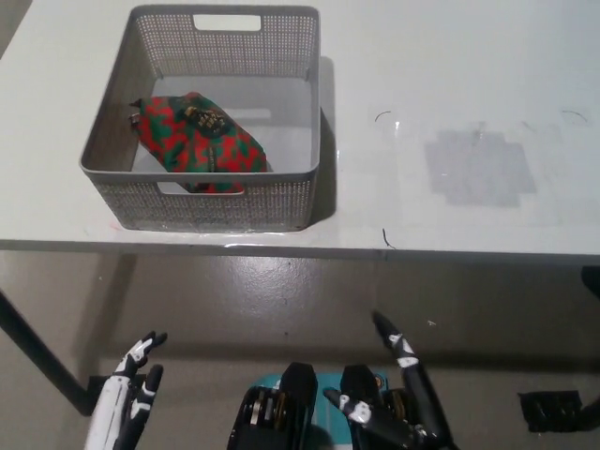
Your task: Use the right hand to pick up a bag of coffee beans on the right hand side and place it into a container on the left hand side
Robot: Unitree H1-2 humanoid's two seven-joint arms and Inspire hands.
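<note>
Coffee bag (202, 142), red-green, lies inside grey container (217, 197), upper left of frame, on desk (450, 94). Judged soft, pliable, light; hold across middle. Right hand (398, 403) low at bottom centre, fingers spread, empty. Left hand (127, 403) rests lower left, open.

Right hand (405, 398) low at bottom middle, fingers spread, empty. Left hand (127, 401) rests lower left, fingers apart.

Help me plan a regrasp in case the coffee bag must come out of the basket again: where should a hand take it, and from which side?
Probably from above: grip the coffee bag across its raised middle. The basket walls block side approaches, and it lies flat.
</note>
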